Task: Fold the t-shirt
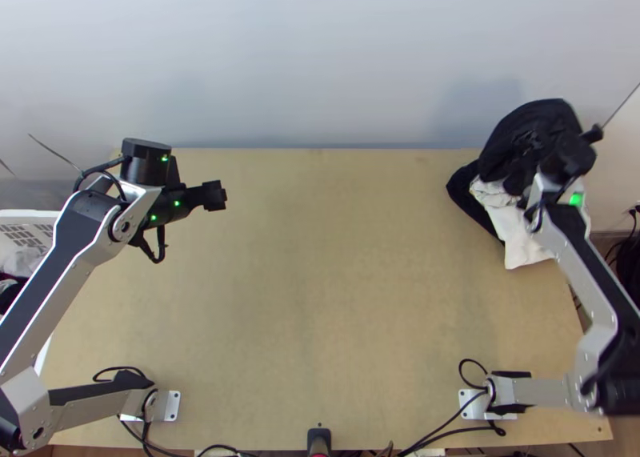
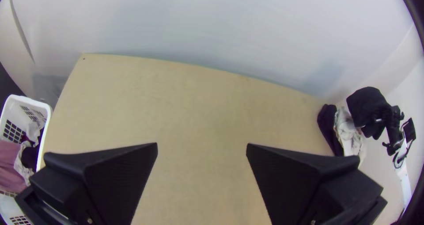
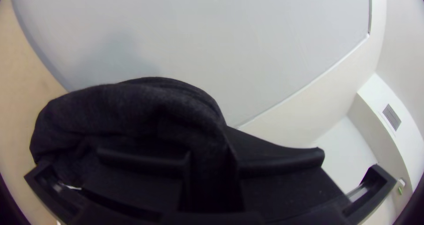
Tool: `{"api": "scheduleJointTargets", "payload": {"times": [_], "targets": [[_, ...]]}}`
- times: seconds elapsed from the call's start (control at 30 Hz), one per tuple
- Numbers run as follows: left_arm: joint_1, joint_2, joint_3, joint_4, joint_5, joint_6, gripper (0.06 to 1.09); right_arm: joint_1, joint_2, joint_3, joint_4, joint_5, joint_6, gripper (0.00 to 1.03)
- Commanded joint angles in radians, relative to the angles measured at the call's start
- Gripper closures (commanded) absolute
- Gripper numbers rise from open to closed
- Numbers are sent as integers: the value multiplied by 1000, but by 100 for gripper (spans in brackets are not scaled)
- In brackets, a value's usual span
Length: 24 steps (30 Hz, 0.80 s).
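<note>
A bunched black fabric garment point(image 1: 516, 133) is gripped by the right claw point(image 1: 526, 148) at the far right corner of the light wooden surface point(image 1: 336, 297) (whether it is the t-shirt cannot be told), near a crumpled white cloth point(image 1: 522, 239). The left claw point(image 1: 216, 195) is held wide open, over the left part.

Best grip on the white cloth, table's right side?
I'd pinch the white cloth at its near-left corner, coming down from the near side. That corner juts out free and looks flat; the far part is wrinkled and crowded by black cloth.
</note>
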Motion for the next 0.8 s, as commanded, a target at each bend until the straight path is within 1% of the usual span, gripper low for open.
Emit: {"api": "scheduleJointTargets", "payload": {"times": [0.0, 0.13, 0.2, 0.33, 0.5, 0.57, 0.63, 0.7, 0.77], "targets": [[6, -13, -22, 0, -1, -3, 11, -87, 197, 164, -4, -17, 26, 100], [26, -21, -28, 0, -1, 0, 11, -92, 230, 126, -5, -17, -6, 100], [43, -29, -35, 0, 0, 2, 11, -115, 219, 98, -12, -18, -45, 100], [61, -32, -64, 3, 5, 8, 11, -198, 182, 90, -99, -83, -83, 100], [56, -27, -70, 26, 20, 2, 11, -297, 128, 92, -222, -167, -195, 100], [50, -21, -62, 29, 23, -3, 11, -323, 104, 84, -280, -188, -249, 100], [47, -20, -61, 29, 23, -4, 11, -337, 81, 77, -303, -224, -292, 100], [47, -20, -61, 29, 23, -4, 11, -346, 67, 89, -338, -238, -318, 100], [47, -21, -62, 29, 23, -3, 11, -345, 46, 104, -413, -245, -319, 100]]}}
